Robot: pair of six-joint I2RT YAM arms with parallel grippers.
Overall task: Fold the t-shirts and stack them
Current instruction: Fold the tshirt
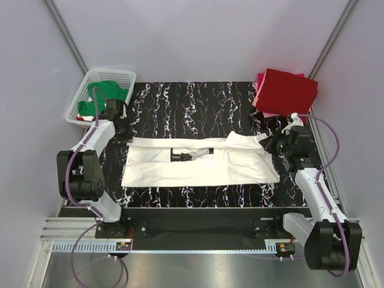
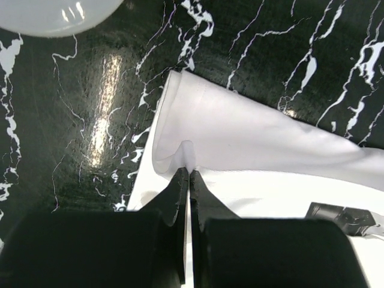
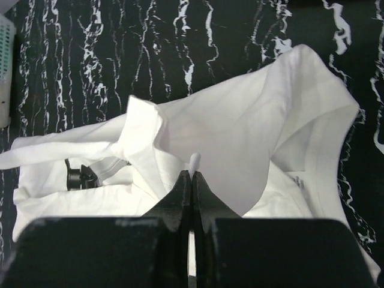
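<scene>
The white t-shirt (image 1: 198,161) lies spread across the middle of the black marbled table, its black robot-arm print (image 1: 183,156) showing. My left gripper (image 2: 189,174) is shut on a pinch of the white t-shirt (image 2: 252,144) at its far left edge. My right gripper (image 3: 192,174) is shut on a fold of the white t-shirt (image 3: 240,138) at its right end, where the cloth is bunched. A folded red t-shirt (image 1: 287,90) lies on a pink one (image 1: 259,90) at the far right. A green t-shirt (image 1: 103,95) lies in the basket.
The white lattice basket (image 1: 123,77) stands at the table's far left corner, just behind my left gripper (image 1: 114,111). My right gripper (image 1: 279,144) is close to the red stack. Grey walls enclose the table (image 1: 192,96).
</scene>
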